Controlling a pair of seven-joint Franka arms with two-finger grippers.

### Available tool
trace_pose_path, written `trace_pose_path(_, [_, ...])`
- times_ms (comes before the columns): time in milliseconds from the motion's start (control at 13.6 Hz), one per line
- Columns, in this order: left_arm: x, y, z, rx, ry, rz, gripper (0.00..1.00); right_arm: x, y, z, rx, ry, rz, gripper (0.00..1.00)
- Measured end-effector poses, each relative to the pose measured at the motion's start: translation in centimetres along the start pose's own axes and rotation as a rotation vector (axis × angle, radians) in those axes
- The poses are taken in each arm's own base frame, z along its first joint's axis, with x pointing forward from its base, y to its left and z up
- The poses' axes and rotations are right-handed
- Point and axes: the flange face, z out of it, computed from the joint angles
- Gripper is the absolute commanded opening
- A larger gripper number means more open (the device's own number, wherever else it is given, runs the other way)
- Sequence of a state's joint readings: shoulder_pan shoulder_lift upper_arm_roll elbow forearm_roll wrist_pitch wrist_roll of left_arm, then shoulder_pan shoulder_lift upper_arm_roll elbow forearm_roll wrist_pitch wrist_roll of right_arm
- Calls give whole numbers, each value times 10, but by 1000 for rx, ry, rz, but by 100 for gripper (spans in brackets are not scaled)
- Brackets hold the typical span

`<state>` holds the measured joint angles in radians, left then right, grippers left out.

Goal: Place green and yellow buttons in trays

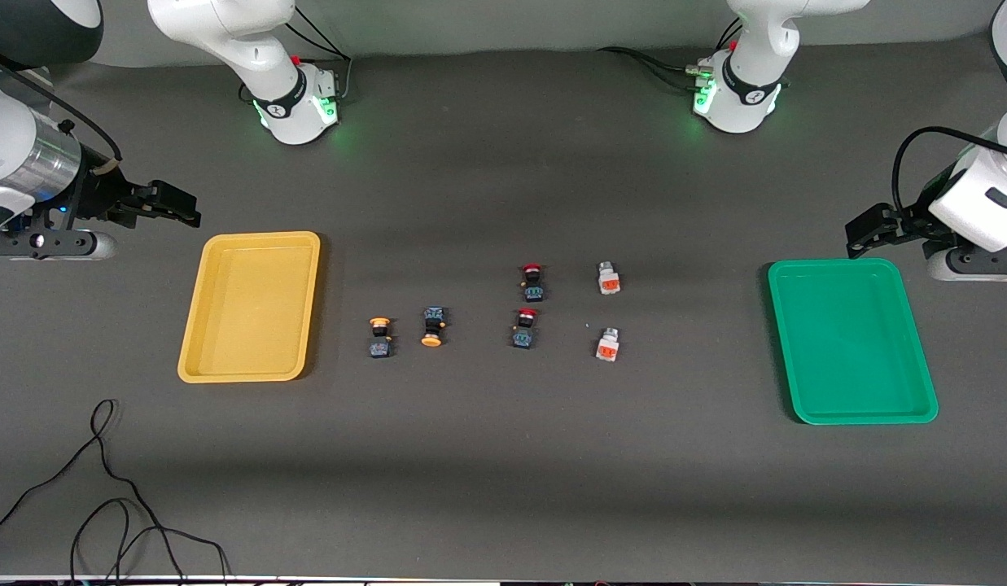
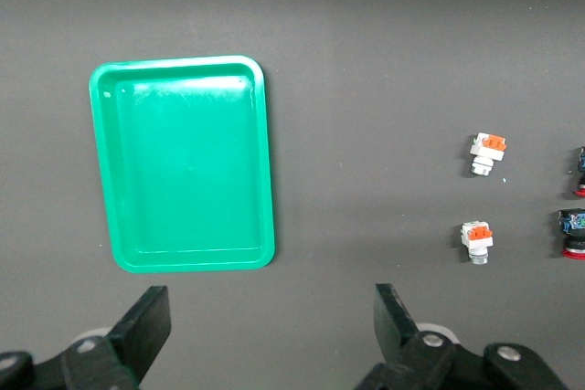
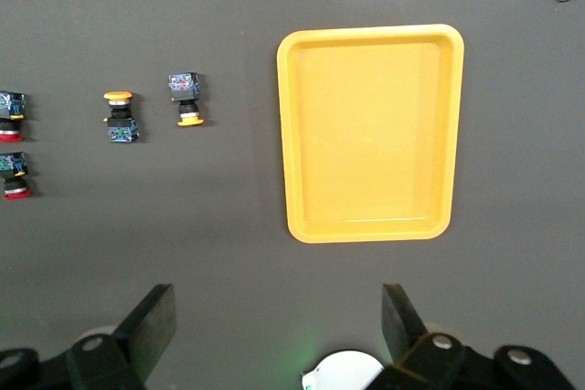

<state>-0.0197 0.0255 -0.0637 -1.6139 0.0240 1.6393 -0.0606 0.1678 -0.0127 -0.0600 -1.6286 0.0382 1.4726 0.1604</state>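
Observation:
Two yellow-capped buttons (image 1: pixel 379 336) (image 1: pixel 433 326) lie beside the yellow tray (image 1: pixel 251 305). Two whitish-grey blocks with orange patches (image 1: pixel 608 278) (image 1: pixel 607 344) lie nearer the green tray (image 1: pixel 849 342). My right gripper (image 1: pixel 177 207) is open and empty in the air past the yellow tray's edge that faces the robots' bases. My left gripper (image 1: pixel 865 228) is open and empty, likewise by the green tray. The left wrist view shows its gripper (image 2: pixel 271 317), the green tray (image 2: pixel 183 162) and both blocks (image 2: pixel 486 152) (image 2: pixel 476 240). The right wrist view shows its gripper (image 3: pixel 279 317), the yellow tray (image 3: pixel 370 134) and both yellow-capped buttons (image 3: pixel 120 116) (image 3: pixel 186 98).
Two red-capped black buttons (image 1: pixel 533 282) (image 1: pixel 525 327) lie between the yellow-capped buttons and the whitish blocks. A loose black cable (image 1: pixel 104 488) lies on the table near the front camera at the right arm's end. Both arm bases stand along the table's edge farthest from that camera.

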Motion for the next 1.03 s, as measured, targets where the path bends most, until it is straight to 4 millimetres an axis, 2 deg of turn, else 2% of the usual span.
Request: trace_pose_path(1029, [0,2,0,-1,-1,3,99,7,-2,-1,2,17,-1,100])
